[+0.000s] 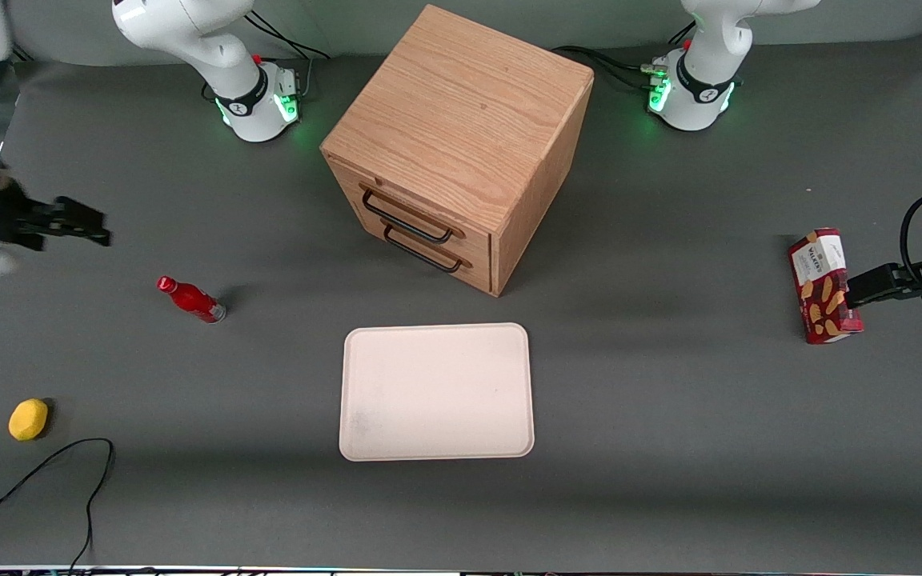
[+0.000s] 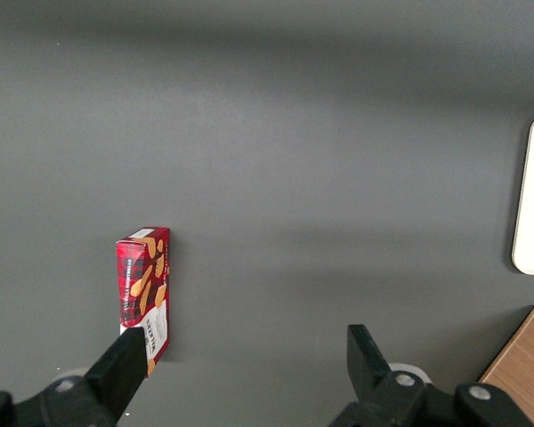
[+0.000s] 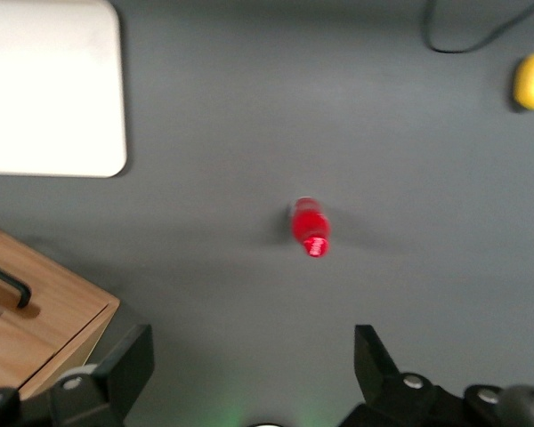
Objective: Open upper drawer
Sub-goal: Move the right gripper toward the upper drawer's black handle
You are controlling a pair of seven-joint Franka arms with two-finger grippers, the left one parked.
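Note:
The wooden cube cabinet (image 1: pixel 461 120) stands in the middle of the table, farther from the front camera than the tray. Its upper drawer (image 1: pixel 394 197) is shut flush, with a thin black wire handle (image 1: pixel 406 216) above the lower drawer's matching handle (image 1: pixel 422 250). My right gripper (image 1: pixel 97 226) hangs open and empty above the table toward the working arm's end, well away from the cabinet. In the right wrist view the gripper (image 3: pixel 252 349) has its jaws wide apart over bare mat, with a cabinet corner (image 3: pixel 44 320) and one black handle (image 3: pixel 9 283) in sight.
A red bottle (image 1: pixel 191 299) stands on the mat near the gripper and shows in the right wrist view (image 3: pixel 310 228). A yellow lemon (image 1: pixel 28 419) and a black cable (image 1: pixel 45 472) lie nearer the camera. A white tray (image 1: pixel 436 392) sits in front of the cabinet. A red cracker box (image 1: pixel 823 286) lies toward the parked arm's end.

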